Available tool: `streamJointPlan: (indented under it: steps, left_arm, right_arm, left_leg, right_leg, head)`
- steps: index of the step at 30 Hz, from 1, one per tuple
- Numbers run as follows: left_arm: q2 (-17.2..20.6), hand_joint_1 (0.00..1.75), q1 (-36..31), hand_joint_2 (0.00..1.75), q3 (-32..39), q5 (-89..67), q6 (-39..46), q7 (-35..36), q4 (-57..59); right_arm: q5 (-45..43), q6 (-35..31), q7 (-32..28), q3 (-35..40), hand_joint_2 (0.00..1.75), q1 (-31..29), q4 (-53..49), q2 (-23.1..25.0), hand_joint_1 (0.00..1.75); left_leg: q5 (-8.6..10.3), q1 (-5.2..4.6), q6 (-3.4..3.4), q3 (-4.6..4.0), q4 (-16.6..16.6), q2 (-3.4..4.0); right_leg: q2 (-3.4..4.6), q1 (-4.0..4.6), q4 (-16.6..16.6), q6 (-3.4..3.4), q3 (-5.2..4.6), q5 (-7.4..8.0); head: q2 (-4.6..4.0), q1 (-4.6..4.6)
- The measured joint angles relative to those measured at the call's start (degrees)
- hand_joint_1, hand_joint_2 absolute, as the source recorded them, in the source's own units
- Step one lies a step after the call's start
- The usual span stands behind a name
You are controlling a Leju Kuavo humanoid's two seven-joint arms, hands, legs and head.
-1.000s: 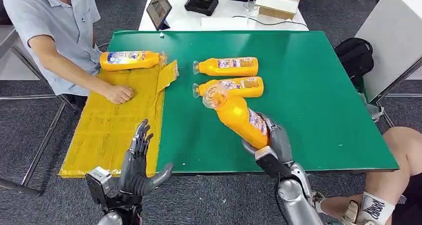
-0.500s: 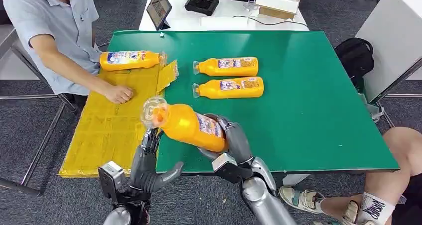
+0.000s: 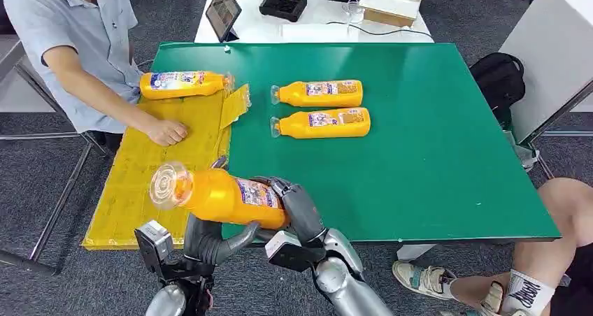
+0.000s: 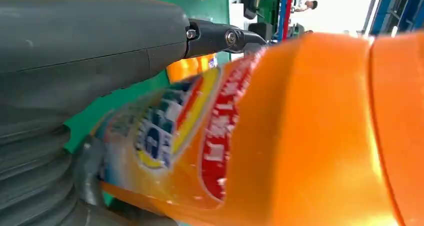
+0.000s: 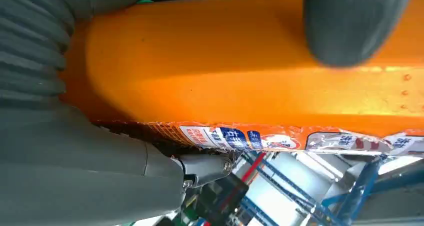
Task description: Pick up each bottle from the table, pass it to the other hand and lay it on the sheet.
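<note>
The green surface (image 3: 433,155) carries two orange bottles (image 3: 320,108) at 12 o'clock. The yellow sheet (image 3: 150,173), at 10 o'clock, holds one bottle (image 3: 183,84). For the handover, the right robot hand (image 3: 297,207) grips a fourth orange bottle (image 3: 217,197) above the left robot hand (image 3: 210,238), fingers spread beneath, apparently ready to receive it.

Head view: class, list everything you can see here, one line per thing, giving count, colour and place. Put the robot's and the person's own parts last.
Bottles on table: two, orange, lying side by side on the green table.
Bottle on sheet: one, orange, at the sheet's far end.
Held bottle: one, orange, over the table's near edge.
Sheet: one, yellow, on the table's left side.
Table: one, green.
Tablet, controller, cardboard box: one each, on the white table behind.
Backpack: one, black, floor at right.
Person's hand: resting on the sheet.
Right hand: grips the held bottle.
Left hand: beneath that bottle.
</note>
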Motion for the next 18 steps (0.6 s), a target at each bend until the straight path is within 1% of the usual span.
streamJointPlan:
  steps: [9,15,16,17,18]
  left_arm:
    - [0.0,0.00,-0.6,1.75,-1.2,0.8,0.1,-3.7,-1.3]
    - [0.2,0.00,-0.5,1.75,-1.3,0.6,0.3,-4.2,-1.9]
    - [0.2,1.75,-0.5,1.75,-1.3,0.5,0.4,-4.2,-2.0]
    - [0.2,1.75,-0.5,1.75,-1.3,0.5,0.4,-4.2,-2.0]
    - [0.2,1.75,-0.5,1.75,-1.3,0.5,0.4,-4.2,-2.0]
  right_arm:
    - [-1.7,-0.1,0.0,2.6,1.75,-1.4,3.7,0.4,1.69]
    - [-1.9,0.0,0.0,2.9,1.75,-1.9,4.9,0.5,1.69]
    - [-1.9,0.0,0.0,2.9,1.75,-2.0,5.1,0.5,1.50]
    - [-1.9,0.0,0.0,2.9,1.75,-2.0,5.2,0.5,1.38]
    - [-1.9,0.0,0.0,2.9,1.75,-2.1,5.3,0.5,1.38]
  left_leg:
    - [0.00,0.00,0.00,0.00,0.0,-0.01]
    - [0.00,0.00,0.00,0.00,0.0,-0.01]
    - [0.00,0.00,0.00,0.00,0.0,-0.01]
    - [0.00,0.00,0.00,0.00,0.0,-0.01]
    - [0.00,0.00,0.00,0.00,0.0,-0.01]
  right_leg:
    - [0.00,0.00,0.0,0.00,0.00,0.00]
    - [0.00,0.00,0.0,0.00,0.00,0.00]
    - [0.00,0.00,0.0,0.00,0.00,0.00]
    - [0.00,0.00,0.0,0.00,0.00,0.00]
    - [0.00,0.00,0.0,0.00,0.00,0.00]
  head:
    - [0.00,-0.02]
    - [0.00,-0.02]
    - [0.00,0.00]
    - [0.00,0.00]
    - [0.00,0.00]
